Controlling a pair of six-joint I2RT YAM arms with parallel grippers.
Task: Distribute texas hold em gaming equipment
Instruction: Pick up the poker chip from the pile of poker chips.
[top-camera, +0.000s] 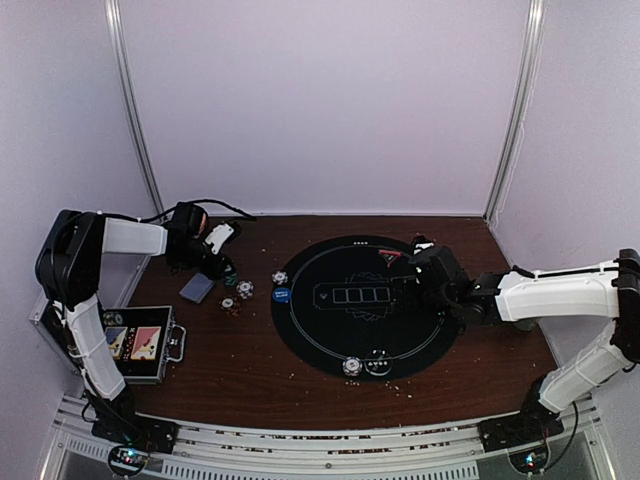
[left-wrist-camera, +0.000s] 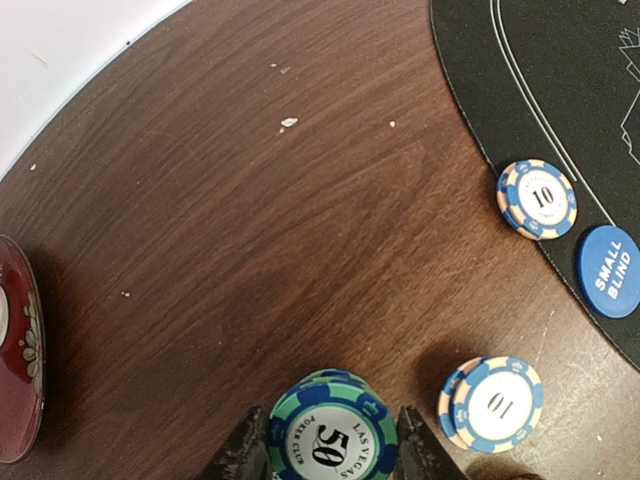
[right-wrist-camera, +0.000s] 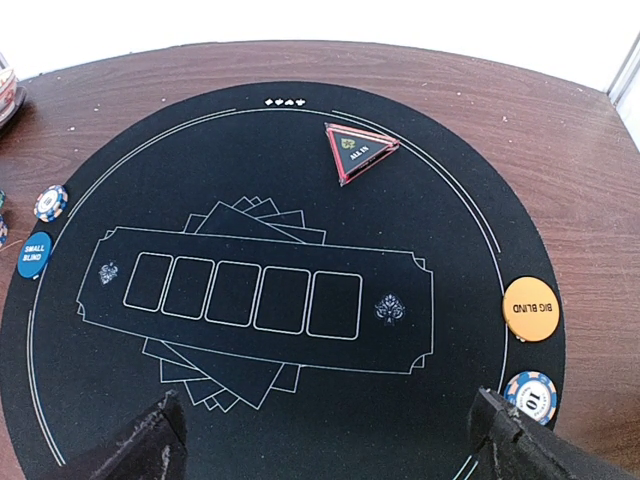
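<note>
While a short stack of green poker chips (left-wrist-camera: 325, 430) sits clamped in my left claw (left-wrist-camera: 325, 445) on the bare table (left-wrist-camera: 250, 200), just left of the round black mat (left-wrist-camera: 560, 60), my right claw (right-wrist-camera: 330, 445) hangs wide apart above the mat's right side. I cannot tell whether the stack is lifted or resting on the wood.

Two blue-and-white chip piles lie nearby: one (left-wrist-camera: 537, 198) on the mat's edge by the blue small-blind button (left-wrist-camera: 610, 270), the other (left-wrist-camera: 492, 402) on the wood.

The orange big-blind button (right-wrist-camera: 531, 308) and the red triangle marker (right-wrist-camera: 360, 150) are placed.

Distribution looks partly done. The card outlines (right-wrist-camera: 245, 295) are empty, and a grey-blue card (top-camera: 197, 288) lies off the mat.
</note>
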